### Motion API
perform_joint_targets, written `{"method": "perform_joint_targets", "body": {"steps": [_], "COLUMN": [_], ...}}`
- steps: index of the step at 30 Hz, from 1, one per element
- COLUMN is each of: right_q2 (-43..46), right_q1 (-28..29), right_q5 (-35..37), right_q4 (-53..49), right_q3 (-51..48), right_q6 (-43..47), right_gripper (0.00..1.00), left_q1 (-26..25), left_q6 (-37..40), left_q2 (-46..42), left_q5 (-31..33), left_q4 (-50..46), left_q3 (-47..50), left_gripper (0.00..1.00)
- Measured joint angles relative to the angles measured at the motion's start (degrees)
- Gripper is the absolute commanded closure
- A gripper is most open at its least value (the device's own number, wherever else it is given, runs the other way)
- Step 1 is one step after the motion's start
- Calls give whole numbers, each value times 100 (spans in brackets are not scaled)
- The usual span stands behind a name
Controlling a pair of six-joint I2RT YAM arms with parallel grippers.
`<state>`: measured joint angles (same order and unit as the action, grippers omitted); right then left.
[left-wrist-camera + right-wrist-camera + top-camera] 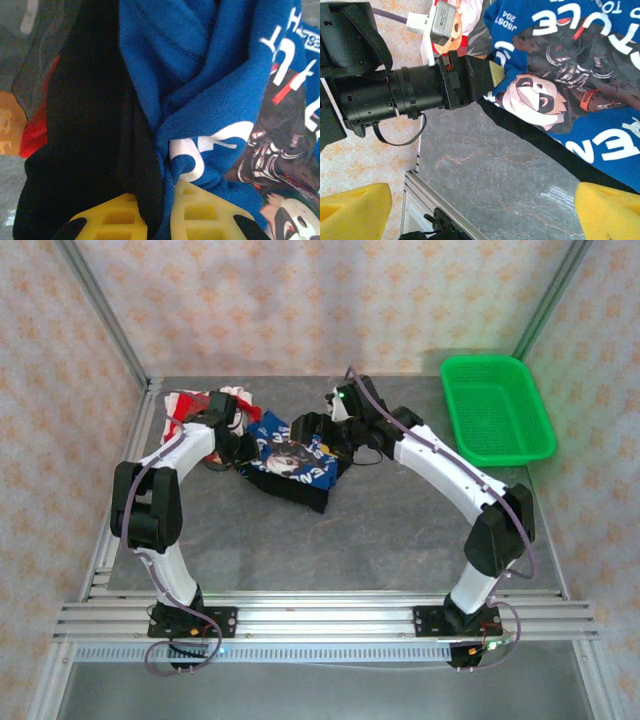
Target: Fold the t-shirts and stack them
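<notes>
A crumpled royal blue t-shirt (292, 462) with a cartoon print lies at the table's back middle, and black cloth (305, 495) shows under its near edge. The red-patterned t-shirt (200, 404) sits bunched at the back left. My left gripper (243, 448) is at the blue shirt's left edge. In the left wrist view its yellow fingers (205, 212) are shut on a fold of blue t-shirt (200, 75) and black cloth (90, 125) together. My right gripper (480, 210) is open above the printed blue t-shirt (580, 75), holding nothing.
A green plastic basket (497, 410) stands at the back right. Aluminium rails (320, 615) run along the table's near edge and its left side. The left arm's black wrist (395, 95) crosses the right wrist view. Patterned walls close in the back and sides.
</notes>
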<state>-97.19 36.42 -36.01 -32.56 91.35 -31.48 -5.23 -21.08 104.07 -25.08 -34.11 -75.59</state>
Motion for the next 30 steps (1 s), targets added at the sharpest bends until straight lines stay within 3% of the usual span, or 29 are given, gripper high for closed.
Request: {"method": "perform_joint_targets", "body": {"steps": [7,15,30], "right_q2": [42,116,223], "right_q1": [-17,-26,-37], "right_q5": [0,0,-4], "right_q4": [11,79,111], "right_q3": [-74,-103,-328], "right_q6": [0,0,0], "right_gripper": [6,4,4], "left_q1": [-116,-138,575], "left_q6": [61,614,933], "left_q2": [-85,-74,1071], "left_q5": [85,518,651], "left_q4": [-306,-1049,-1469], "left_q3": [-188,-1781,-3775], "left_gripper": [100,100,100]}}
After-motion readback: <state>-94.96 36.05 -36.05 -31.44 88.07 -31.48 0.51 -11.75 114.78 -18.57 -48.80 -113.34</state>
